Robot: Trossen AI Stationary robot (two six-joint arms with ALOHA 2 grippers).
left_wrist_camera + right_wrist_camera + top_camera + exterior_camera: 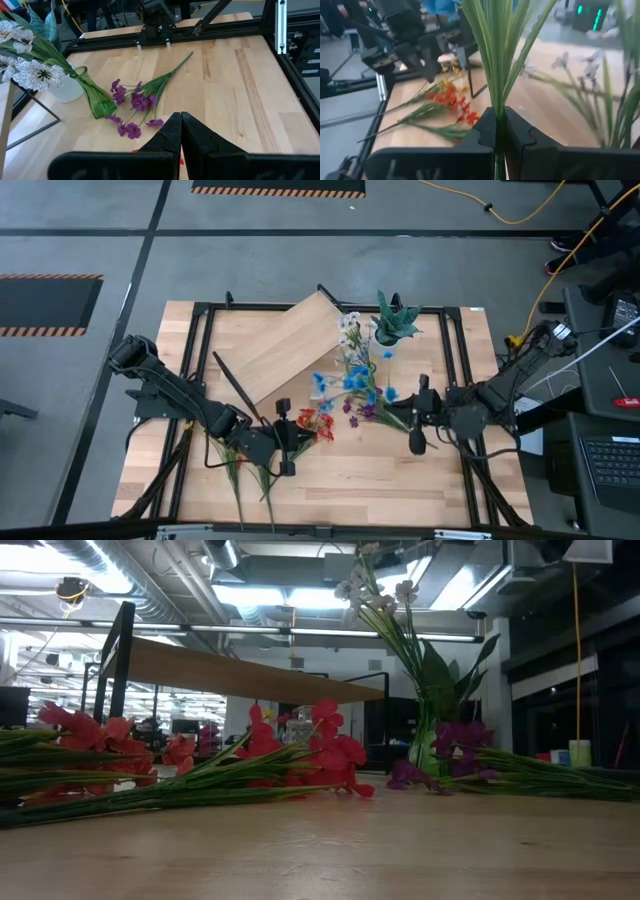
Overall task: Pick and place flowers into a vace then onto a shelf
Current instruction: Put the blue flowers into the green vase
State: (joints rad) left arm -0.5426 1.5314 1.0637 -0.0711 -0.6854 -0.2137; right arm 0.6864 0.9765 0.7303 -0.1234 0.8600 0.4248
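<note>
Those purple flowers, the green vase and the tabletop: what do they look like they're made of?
The purple flowers look artificial, fabric or plastic: flat, evenly dyed petals. The green vase looks like clear tinted glass or plastic: it is see-through and glossy. The tabletop looks like pale wood planks with a matte finish, showing grain and seams.

Two dark, near-black arms of chunky jointed segments, matte housings throughout. Left gripper [287,435] at about seven o'clock on the table, right gripper [417,417] at about four: each a pair of black fingers [169,136] with stepped, angular inner edges on a broad flat black crossbar. Dark cables along the right arm toward three o'clock.
</note>
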